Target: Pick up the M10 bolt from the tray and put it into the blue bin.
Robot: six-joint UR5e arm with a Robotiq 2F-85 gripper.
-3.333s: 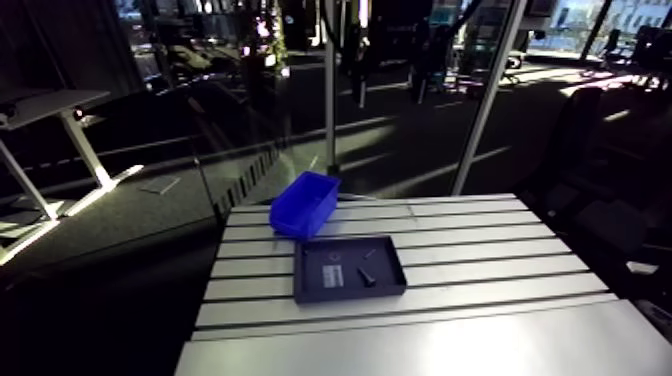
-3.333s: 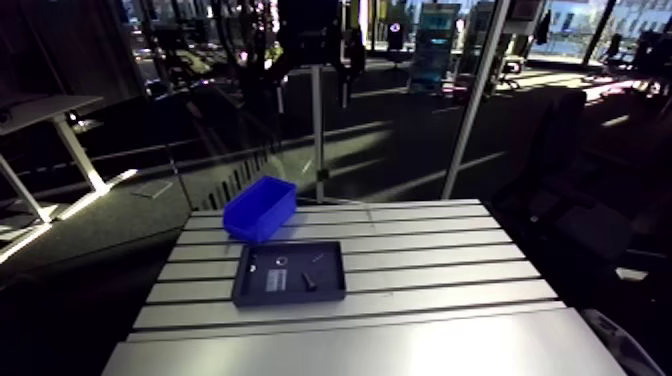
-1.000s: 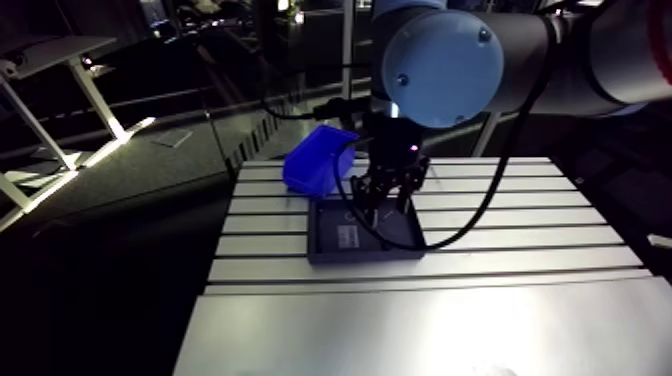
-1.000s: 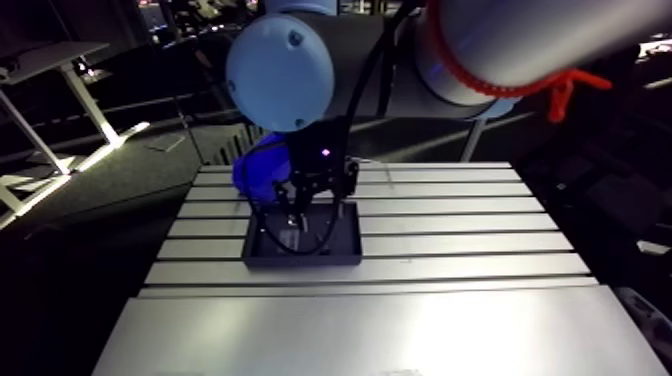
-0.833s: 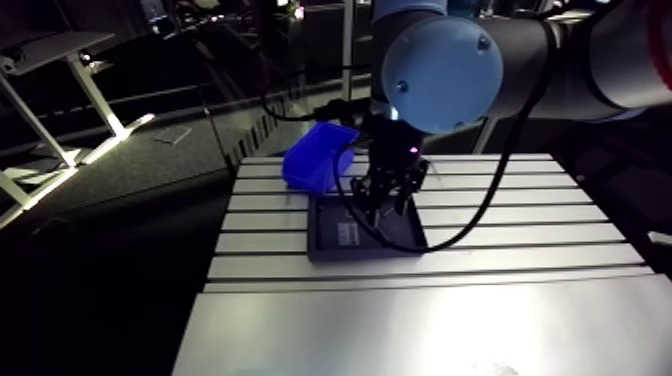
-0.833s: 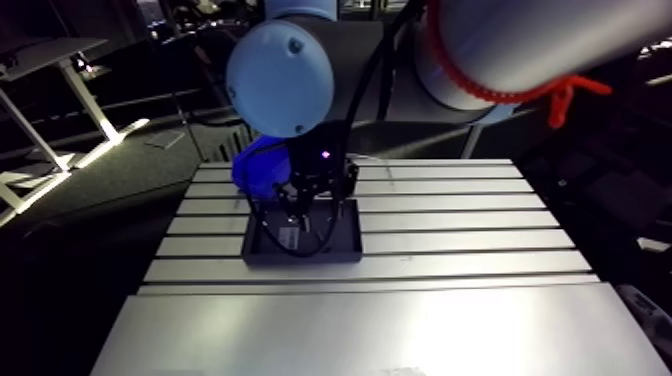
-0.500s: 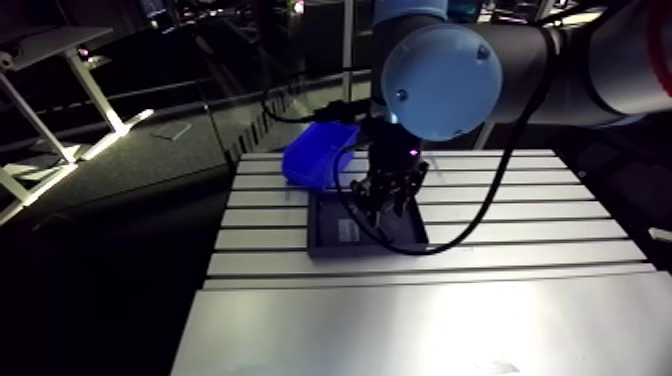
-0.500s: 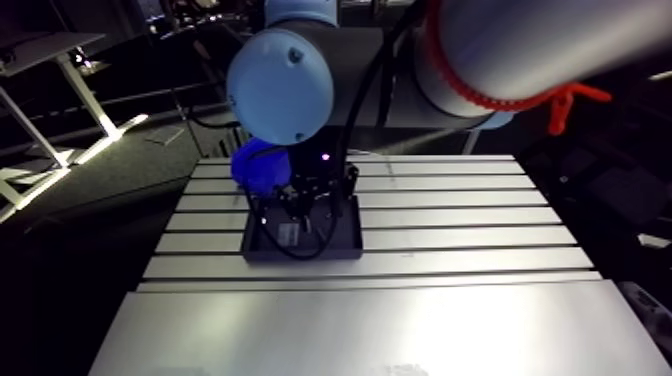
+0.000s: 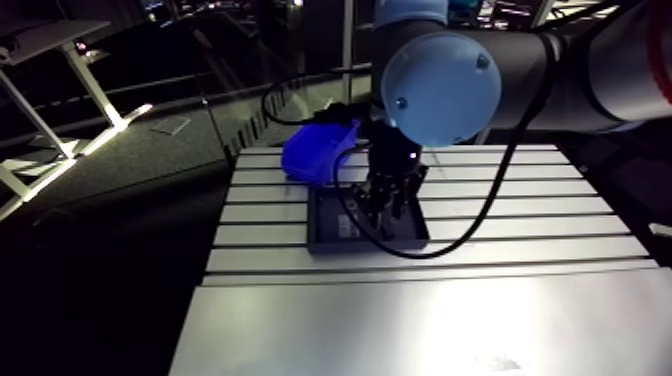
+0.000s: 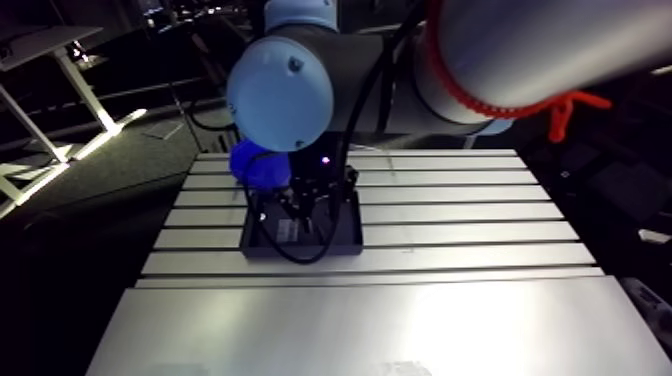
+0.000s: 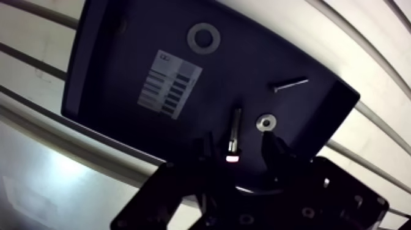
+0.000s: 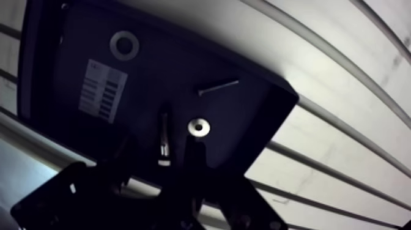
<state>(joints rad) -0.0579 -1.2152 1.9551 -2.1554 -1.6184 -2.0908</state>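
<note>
M10 bolt (image 11: 235, 128) lies in the tray (image 11: 110, 110), between the wide-spread fingers of the hand (image 11: 237, 147), a gap on either side.
Only the wrist view shows the bolt, with a small washer (image 11: 266, 123) at the hand's one o'clock. Only the arm view shows the blue bin (image 9: 318, 152), at the tray's eleven o'clock on the tabletop (image 9: 520, 200).

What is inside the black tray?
A bolt between the fingers of the open tool, a thin screw, a small washer, a big ring and a white label. The tool covers one corner of the tray.
</note>
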